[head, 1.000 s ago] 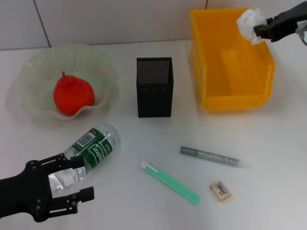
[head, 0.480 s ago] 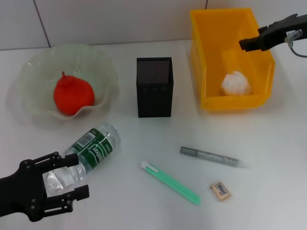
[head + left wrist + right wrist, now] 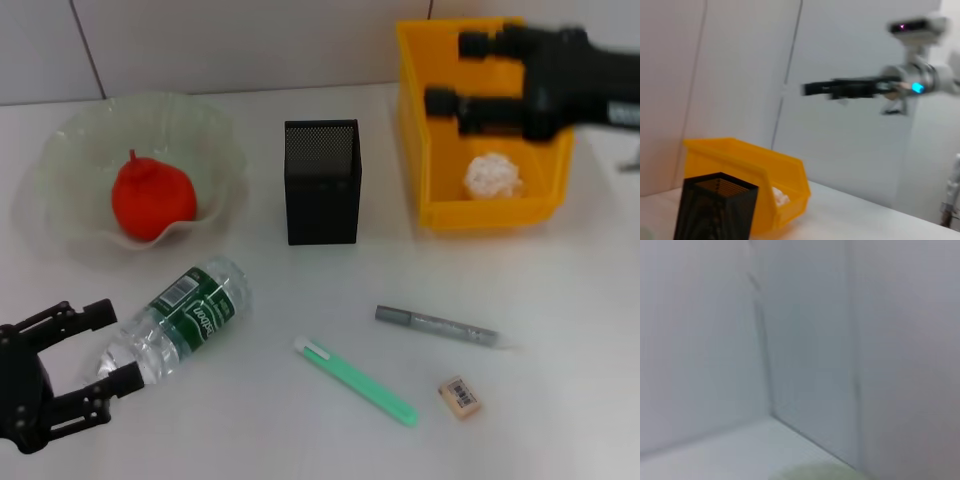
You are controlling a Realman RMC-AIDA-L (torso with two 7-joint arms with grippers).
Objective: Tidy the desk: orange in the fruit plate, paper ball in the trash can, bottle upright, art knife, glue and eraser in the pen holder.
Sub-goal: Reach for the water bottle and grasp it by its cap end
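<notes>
The clear bottle point(image 3: 185, 318) with a green label lies on its side at the front left. My left gripper point(image 3: 110, 345) is open, its fingers well above the bottle's near end. My right gripper point(image 3: 448, 73) hovers open over the yellow trash can point(image 3: 432, 150), where the paper ball point(image 3: 493, 175) lies. The orange point(image 3: 152, 197) sits in the glass fruit plate point(image 3: 60, 140). The green art knife point(image 3: 355, 382), grey glue stick point(image 3: 437, 327) and eraser point(image 3: 460, 396) lie on the table in front of the black mesh pen holder point(image 3: 322, 180). The right wrist view shows mostly wall.
The left wrist view looks across the pen holder point(image 3: 715, 207) and the trash can point(image 3: 760, 170) to my right arm point(image 3: 850, 89) held high before the wall. The white table reaches the tiled wall behind.
The paper ball left my right gripper and dropped into the trash can. That gripper then swung left over the can. My left gripper moved left above the bottle.
</notes>
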